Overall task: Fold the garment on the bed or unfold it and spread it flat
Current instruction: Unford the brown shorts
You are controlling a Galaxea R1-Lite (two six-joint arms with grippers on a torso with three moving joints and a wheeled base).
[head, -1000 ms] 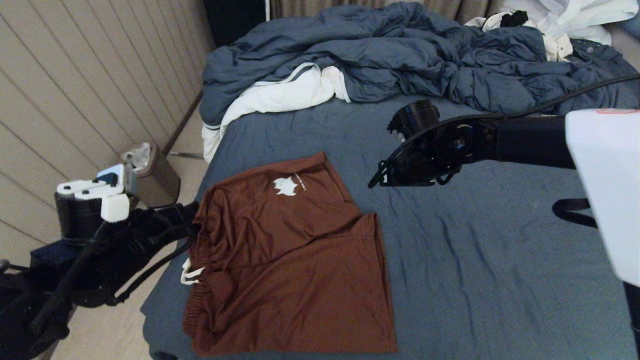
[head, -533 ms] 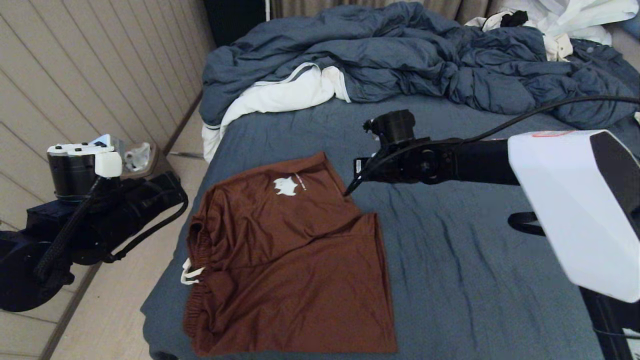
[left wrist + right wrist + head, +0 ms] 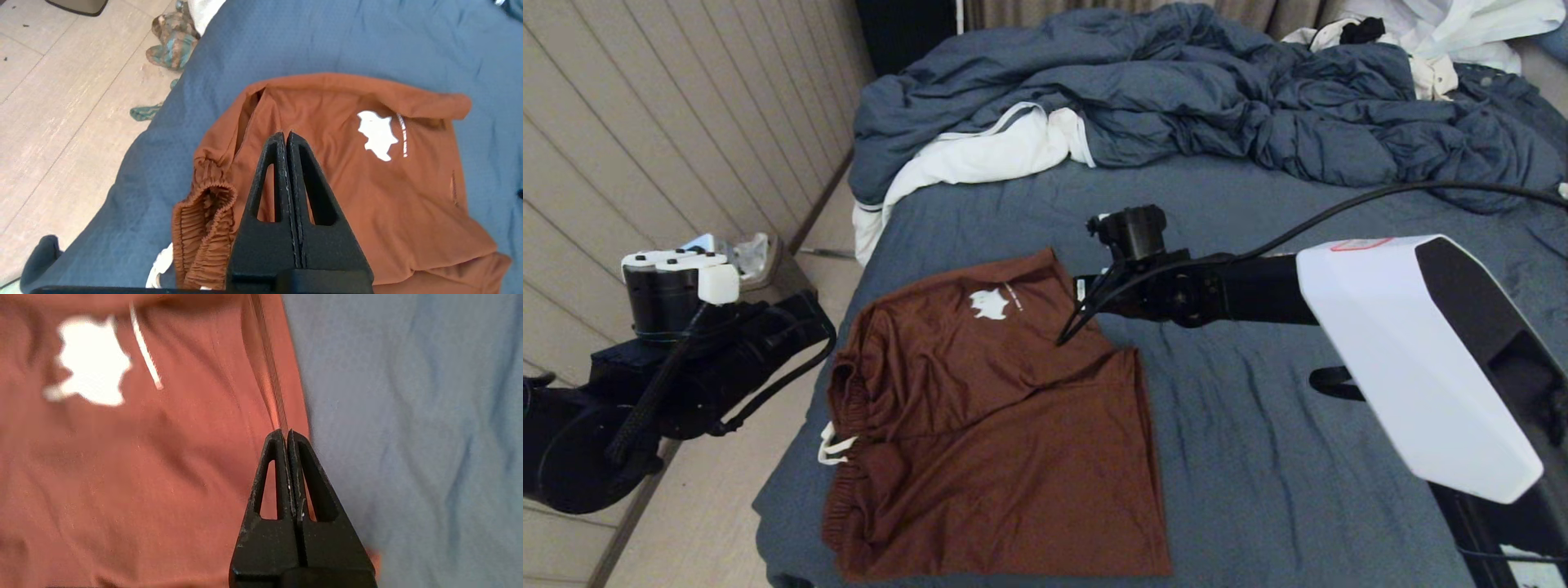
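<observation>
1. Rust-brown shorts [image 3: 988,416] lie on the bed [image 3: 1298,457] near its left edge, waistband leftward.
2. Right gripper [image 3: 1066,335]: fingers [image 3: 282,473] pressed together, empty, tip at the logo leg's right edge.
3. Left gripper [image 3: 286,136]: fingers pressed together, empty, poised above the shorts beside the waistband.

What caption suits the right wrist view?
Shut right tool over the rust-brown thin-fabric shorts' edge on the slate-blue bed sheet.
</observation>
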